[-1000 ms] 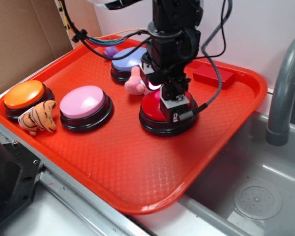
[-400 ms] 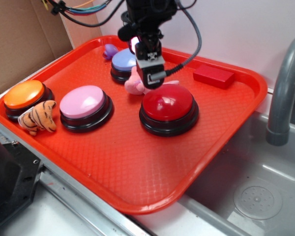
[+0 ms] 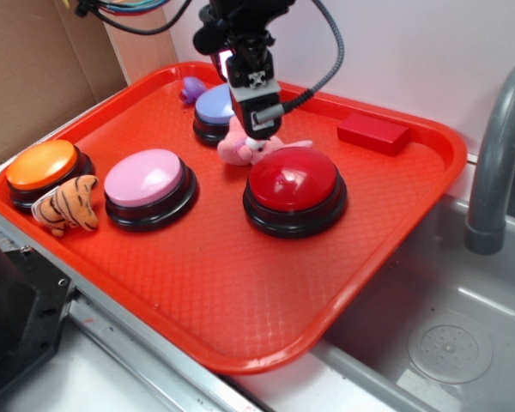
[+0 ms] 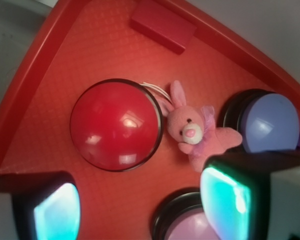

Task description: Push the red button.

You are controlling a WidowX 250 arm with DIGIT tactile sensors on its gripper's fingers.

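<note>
Exterior view: red button (image 3: 292, 182) sits mid-tray on the orange tray (image 3: 240, 300), clear of contact. Gripper (image 3: 257, 116) hangs above its back-left edge, over the pink bunny (image 3: 240, 148), likely lifted off. Finger state can't be told here. Wrist view shows fingers (image 4: 55, 210) spread wide, plus bunny touching button rim.

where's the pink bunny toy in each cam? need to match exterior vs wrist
Exterior: pink bunny just above centre, partly behind the gripper, at the red button's upper left.
Wrist: pink bunny right of centre, beside the red button.
Shared landmark: red block near the tray's edge.
</note>
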